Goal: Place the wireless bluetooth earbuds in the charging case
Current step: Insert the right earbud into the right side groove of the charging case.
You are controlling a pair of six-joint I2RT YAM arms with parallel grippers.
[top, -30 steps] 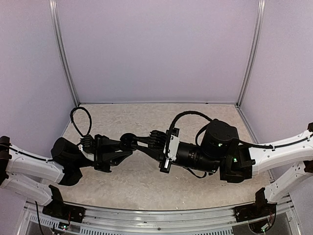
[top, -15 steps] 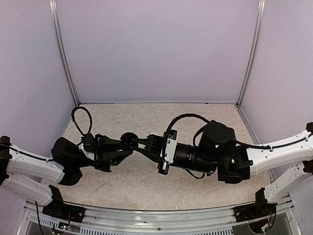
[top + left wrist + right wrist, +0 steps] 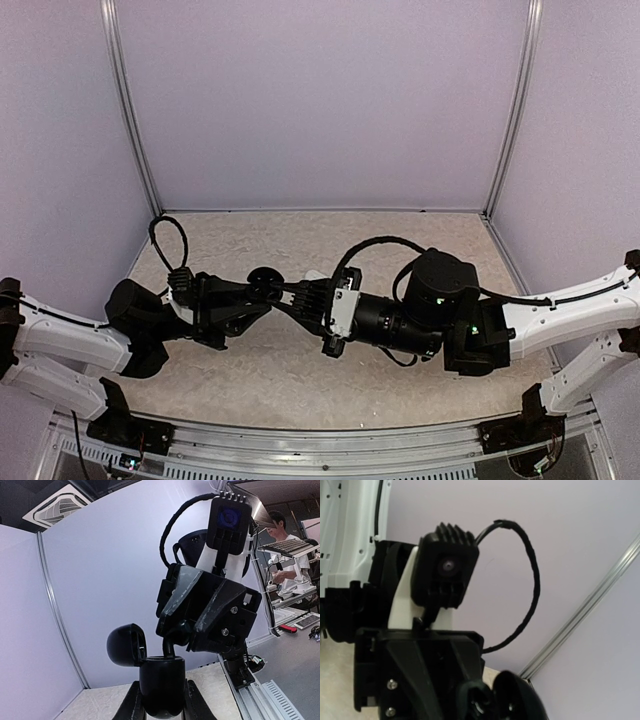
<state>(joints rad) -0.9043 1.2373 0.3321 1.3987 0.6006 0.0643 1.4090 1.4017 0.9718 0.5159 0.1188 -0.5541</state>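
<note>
The charging case (image 3: 161, 684) looks black here, and its lid (image 3: 126, 645) is flipped open. It is over the middle of the table (image 3: 300, 240), squeezed tight between the two fingers of the left gripper (image 3: 161, 705). The right gripper (image 3: 170, 642) comes down with its tips at the open case. It is slightly open, but I cannot tell if it holds anything.

light: bright, even; shadows: faint; right wrist view: soft-focus; left wrist edges: bowed

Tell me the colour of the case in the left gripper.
The case is black, lid included; the left wrist view shows it best.
</note>
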